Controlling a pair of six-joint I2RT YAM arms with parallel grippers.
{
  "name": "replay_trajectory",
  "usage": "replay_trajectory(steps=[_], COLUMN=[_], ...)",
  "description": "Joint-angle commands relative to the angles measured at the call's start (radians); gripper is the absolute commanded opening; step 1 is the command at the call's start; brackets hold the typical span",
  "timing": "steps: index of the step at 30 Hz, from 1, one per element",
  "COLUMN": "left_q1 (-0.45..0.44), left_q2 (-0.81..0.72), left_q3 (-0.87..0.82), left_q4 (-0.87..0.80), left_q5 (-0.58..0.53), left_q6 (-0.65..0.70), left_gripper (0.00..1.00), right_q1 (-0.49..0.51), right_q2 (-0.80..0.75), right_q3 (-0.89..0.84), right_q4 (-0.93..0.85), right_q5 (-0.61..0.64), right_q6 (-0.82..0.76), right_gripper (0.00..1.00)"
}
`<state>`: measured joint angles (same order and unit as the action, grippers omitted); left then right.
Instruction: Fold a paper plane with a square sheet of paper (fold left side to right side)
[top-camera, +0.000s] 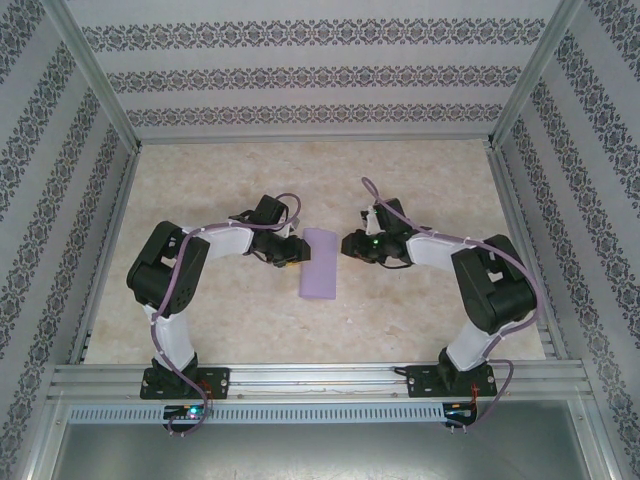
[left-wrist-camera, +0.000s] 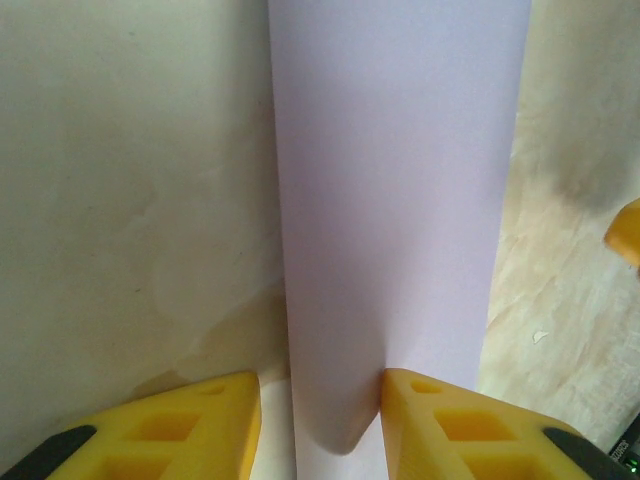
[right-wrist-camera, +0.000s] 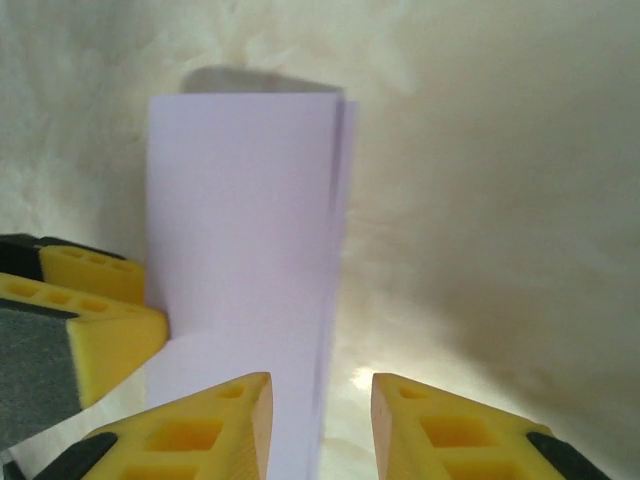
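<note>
the square sheet of paper (top-camera: 320, 263), doubled over, lies on the table (top-camera: 430, 170), long axis 12 to 6. the left gripper (left-wrist-camera: 322, 400) straddles its 9 o'clock edge, jaws part-spread. the right gripper (top-camera: 346, 243), jaws parted and empty, hovers at 2 o'clock.

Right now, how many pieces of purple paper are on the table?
1. The purple paper lies folded over near the middle of the table. Another piece under it would be hidden from view.
</note>
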<state>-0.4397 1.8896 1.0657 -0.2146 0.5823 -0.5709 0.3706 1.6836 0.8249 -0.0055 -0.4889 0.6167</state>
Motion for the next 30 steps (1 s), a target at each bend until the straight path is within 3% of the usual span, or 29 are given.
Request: replay_trajectory(steps=[1, 10, 30], left_q1=[-0.057, -0.064, -0.082], left_q2=[0.1, 0.127, 0.175], left_q3=[-0.004, 0.032, 0.048], left_q4=[0.001, -0.065, -0.055], left_q5=[-0.045, -0.076, -0.137], left_q6=[0.048, 0.088, 0.055], left_gripper=[0.38, 0.38, 0.39], right_q1=[-0.035, -0.088, -0.077], right_q2=[-0.058, -0.105, -0.088], right_q3=[-0.04, -0.078, -0.073], right_q4=[-0.044, -0.067, -0.056], right_q5=[0.044, 0.051, 0.032], right_q6=[-0.036, -0.056, -0.051], right_gripper=[0.32, 0.34, 0.34])
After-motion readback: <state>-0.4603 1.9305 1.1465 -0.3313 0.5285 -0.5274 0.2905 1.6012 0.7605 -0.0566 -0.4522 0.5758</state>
